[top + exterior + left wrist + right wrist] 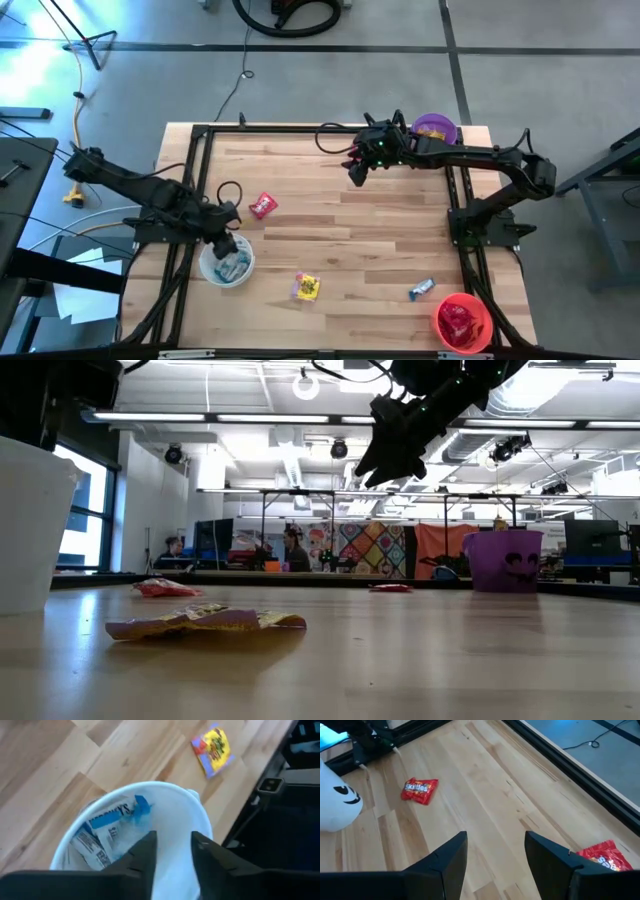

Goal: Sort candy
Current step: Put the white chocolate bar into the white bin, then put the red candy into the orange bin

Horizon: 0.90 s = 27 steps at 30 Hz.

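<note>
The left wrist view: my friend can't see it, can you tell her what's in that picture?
The left gripper, fingers open, hangs over a white bowl holding blue-and-white candy. A yellow candy lies on the wooden table beyond the bowl.

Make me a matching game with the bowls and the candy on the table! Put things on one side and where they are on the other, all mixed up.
Things:
1. purple bowl
2. red bowl
3. white bowl
4. yellow candy

Places:
A. under the left gripper, with blue and white candy inside
B. lying loose on the bare wood, between the white bowl and the red bowl
C. at the far edge of the table, beside the right arm
D. at the near right corner, with red candy inside

Pairs: 1-C, 2-D, 3-A, 4-B
</note>
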Tool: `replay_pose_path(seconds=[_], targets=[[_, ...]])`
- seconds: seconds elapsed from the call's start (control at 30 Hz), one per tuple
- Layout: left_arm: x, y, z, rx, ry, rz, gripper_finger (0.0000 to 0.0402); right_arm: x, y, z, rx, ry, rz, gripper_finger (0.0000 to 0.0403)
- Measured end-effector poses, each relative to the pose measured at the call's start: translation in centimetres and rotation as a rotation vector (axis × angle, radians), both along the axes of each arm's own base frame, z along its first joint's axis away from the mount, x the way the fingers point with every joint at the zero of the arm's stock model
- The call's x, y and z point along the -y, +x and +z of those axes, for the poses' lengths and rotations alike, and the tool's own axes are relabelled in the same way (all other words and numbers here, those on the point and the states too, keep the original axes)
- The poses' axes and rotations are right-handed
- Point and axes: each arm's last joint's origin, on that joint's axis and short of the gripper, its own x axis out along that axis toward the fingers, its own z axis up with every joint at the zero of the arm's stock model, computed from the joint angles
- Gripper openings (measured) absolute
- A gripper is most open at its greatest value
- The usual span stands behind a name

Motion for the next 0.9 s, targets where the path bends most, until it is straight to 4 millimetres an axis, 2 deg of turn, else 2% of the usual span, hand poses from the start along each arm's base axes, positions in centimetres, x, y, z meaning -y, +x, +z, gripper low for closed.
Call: replay_pose_path(seconds=[0.17,0.27,0.37,0.47,0.57,0.77,0.9], targets=[[0.1,0.1,2.3,0.077,0.002,-0.05,0.0161,0.0,0.0,0.0,0.004,0.012,0.011,0.0193],[-0.3,0.4,4.5,0.189,0.107,-0.026,0.017,0.0,0.0,0.0,0.005,0.014,0.011,0.0193],[-1.7,0.8,5.4,0.211,0.204,0.087,0.0168,-0.1,0.0,0.0,0.005,0.016,0.01,0.0193],[-3.6,1.4,4.5,0.103,0.252,0.161,0.0167,0.0,0.0,0.0,0.005,0.016,0.01,0.0193],[-5.6,2.4,3.3,-0.014,0.335,0.162,0.0171,0.0,0.0,0.0,0.005,0.016,0.01,0.0193],[-9.6,6.1,0.5,-0.144,0.474,0.056,0.0194,0.0,0.0,0.0,0.005,0.013,0.013,0.0193],[-11.4,8.4,-2.4,-0.222,0.427,-0.046,0.0214,-0.1,0.0,0.0,0.004,0.013,0.013,0.0193]])
